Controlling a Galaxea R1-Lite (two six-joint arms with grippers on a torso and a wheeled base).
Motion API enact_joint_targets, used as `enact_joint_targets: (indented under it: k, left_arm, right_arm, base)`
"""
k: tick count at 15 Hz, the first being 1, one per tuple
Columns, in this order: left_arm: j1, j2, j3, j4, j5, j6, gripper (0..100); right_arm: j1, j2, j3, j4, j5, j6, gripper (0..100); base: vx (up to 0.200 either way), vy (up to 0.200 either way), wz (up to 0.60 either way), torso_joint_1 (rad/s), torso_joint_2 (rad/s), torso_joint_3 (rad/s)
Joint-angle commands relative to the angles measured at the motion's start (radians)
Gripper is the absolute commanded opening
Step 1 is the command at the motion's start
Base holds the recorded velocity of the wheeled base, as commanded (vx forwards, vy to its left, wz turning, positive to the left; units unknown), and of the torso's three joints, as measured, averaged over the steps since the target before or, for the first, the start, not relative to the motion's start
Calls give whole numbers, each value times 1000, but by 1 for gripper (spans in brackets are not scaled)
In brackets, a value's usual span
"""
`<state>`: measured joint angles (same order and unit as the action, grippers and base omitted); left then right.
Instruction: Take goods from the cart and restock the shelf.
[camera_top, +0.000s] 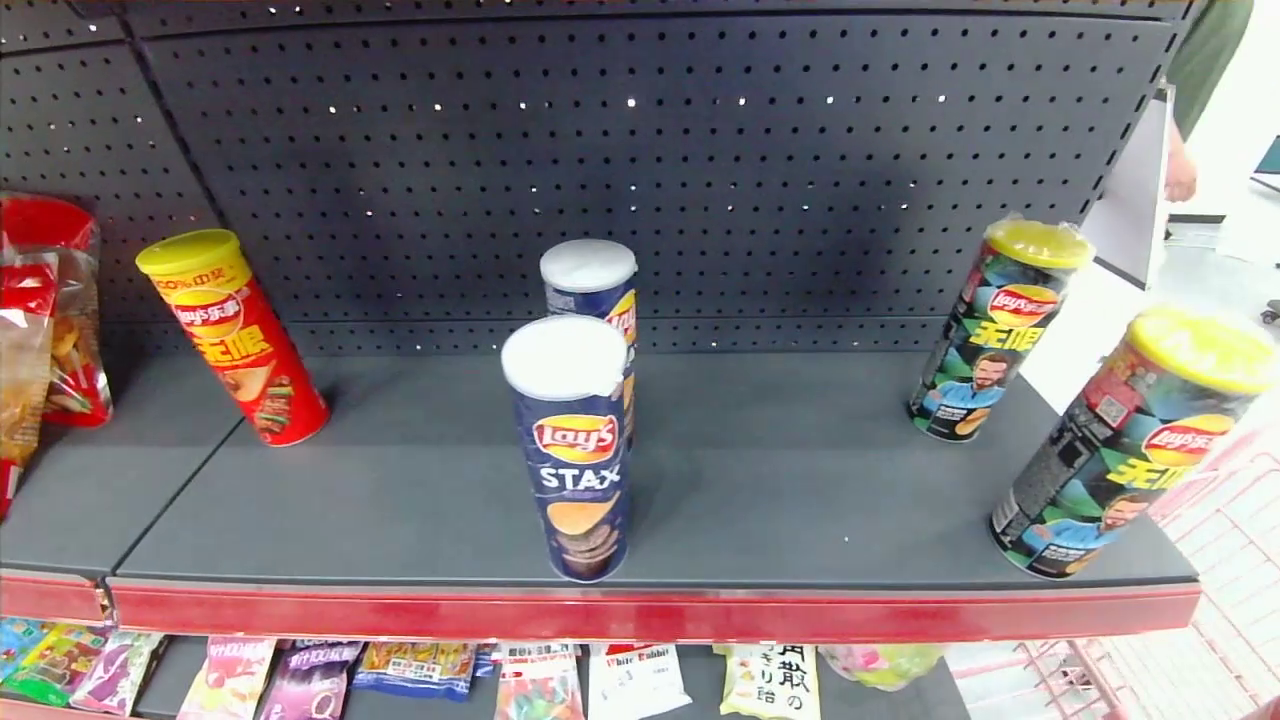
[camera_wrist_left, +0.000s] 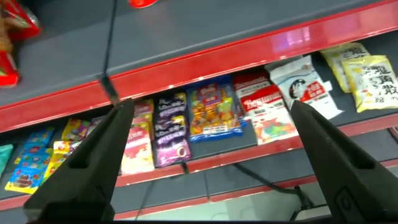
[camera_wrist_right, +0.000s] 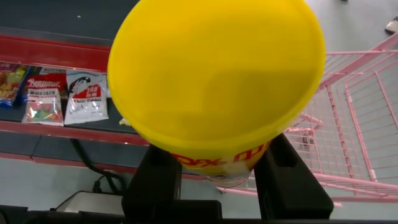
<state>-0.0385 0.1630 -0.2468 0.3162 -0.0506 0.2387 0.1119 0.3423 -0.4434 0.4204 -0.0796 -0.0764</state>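
Note:
My right gripper (camera_wrist_right: 217, 177) is shut on a chip can with a yellow lid (camera_wrist_right: 217, 74); the can stands upright between the two black fingers, beside the pink cart (camera_wrist_right: 367, 112) and in front of the lower shelf. My left gripper (camera_wrist_left: 208, 155) is open and holds nothing, its fingers spread wide before the lower shelf's candy bags (camera_wrist_left: 214, 112). On the grey shelf (camera_top: 760, 480) stand two blue cans (camera_top: 575, 450), one behind the other, a red can (camera_top: 235, 335) at the left, and two green-and-black cans (camera_top: 1000, 330) at the right.
The nearer green-and-black can (camera_top: 1130, 440) stands at the shelf's front right corner. Red snack bags (camera_top: 40, 320) sit at the far left. The pink cart (camera_top: 1230, 560) is to the right of the shelf. Open shelf room lies between the blue cans and the right-hand cans.

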Motion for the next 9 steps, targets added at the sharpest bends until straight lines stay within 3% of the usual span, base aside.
enact_joint_targets:
  k: [1,9]
  left_arm:
    - [0,-3,0,0,0,1,100]
    - [0,-5,-2,0,0,1,100]
  right_arm:
    - [2,3,2,0,0,-2,0]
    - [3,3,9,0,0,-2,0]
  base:
    - [0,200,0,2,2,2]
    - [0,200,0,3,3,2]
